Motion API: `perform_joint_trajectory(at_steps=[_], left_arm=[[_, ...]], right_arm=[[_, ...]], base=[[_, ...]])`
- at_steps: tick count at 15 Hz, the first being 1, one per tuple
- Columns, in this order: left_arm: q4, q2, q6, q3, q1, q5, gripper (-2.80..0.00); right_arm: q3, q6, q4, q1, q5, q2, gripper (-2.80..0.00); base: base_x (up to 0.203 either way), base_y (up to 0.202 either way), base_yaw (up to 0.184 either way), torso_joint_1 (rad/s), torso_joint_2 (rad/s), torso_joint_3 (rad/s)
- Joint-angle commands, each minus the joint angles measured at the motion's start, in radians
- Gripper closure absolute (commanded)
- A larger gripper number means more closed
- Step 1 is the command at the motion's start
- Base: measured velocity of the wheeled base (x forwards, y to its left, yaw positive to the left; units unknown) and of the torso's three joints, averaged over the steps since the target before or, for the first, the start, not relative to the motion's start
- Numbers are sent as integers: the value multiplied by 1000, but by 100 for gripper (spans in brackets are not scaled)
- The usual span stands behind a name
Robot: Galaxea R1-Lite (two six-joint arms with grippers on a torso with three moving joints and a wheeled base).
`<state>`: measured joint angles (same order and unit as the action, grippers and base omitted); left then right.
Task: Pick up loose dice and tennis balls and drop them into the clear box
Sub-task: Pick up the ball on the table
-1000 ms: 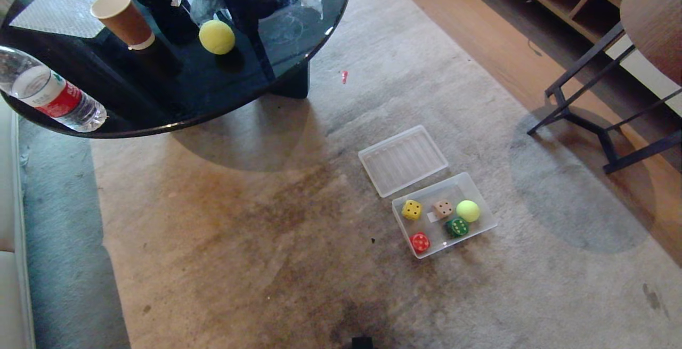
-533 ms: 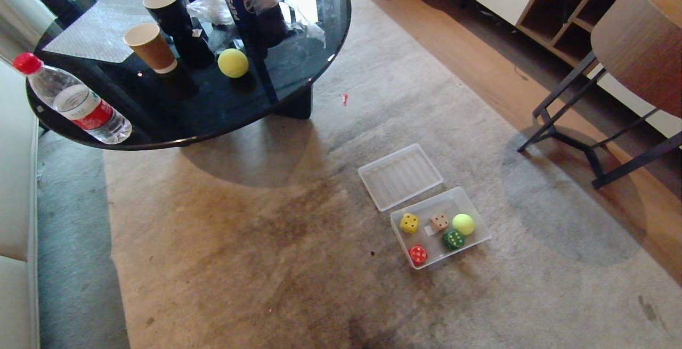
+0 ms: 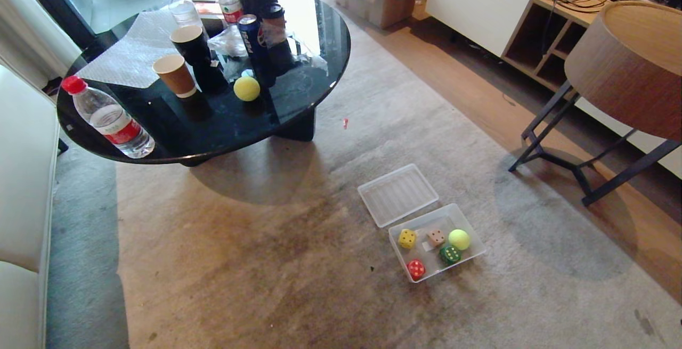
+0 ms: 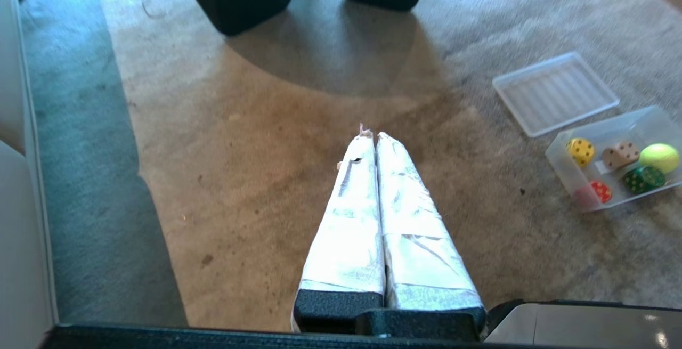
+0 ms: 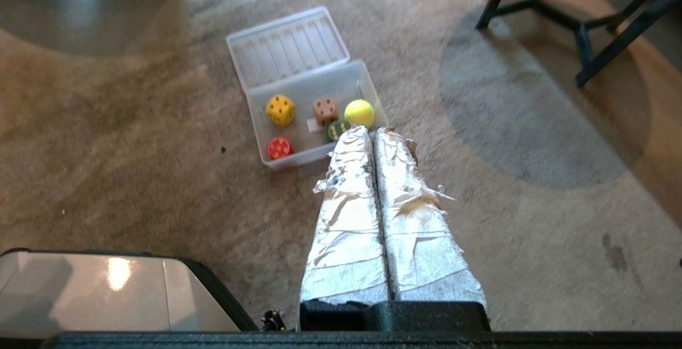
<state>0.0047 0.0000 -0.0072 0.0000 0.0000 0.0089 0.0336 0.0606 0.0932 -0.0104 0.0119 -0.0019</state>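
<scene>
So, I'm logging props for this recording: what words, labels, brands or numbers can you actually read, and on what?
No text reads cleanly.
Tall dark blue drink can on the round black glass table: white lettering, too blurred to read.
Clear plastic water bottle with red cap: red-and-white label, print too small.
Second bottle's red-and-white label: unreadable.
Yellow, tan, red and green dice in the clear plastic box: pips only.

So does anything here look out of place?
One tennis ball sits on the black table among cups and bottles, while the other ball and the dice are already in the clear box, whose lid lies beside it.
</scene>
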Motion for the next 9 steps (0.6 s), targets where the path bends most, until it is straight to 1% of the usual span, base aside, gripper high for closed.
perform_joint_trajectory(at_steps=[1, 9], left_arm=[[0, 0, 0, 0, 0, 0, 0], [0, 0, 0, 0, 0, 0, 0]], right_arm=[[0, 1, 0, 0, 0, 0, 0], [0, 1, 0, 0, 0, 0, 0]], base=[[0, 0, 0, 2, 2, 213], [0, 0, 0, 2, 2, 202]])
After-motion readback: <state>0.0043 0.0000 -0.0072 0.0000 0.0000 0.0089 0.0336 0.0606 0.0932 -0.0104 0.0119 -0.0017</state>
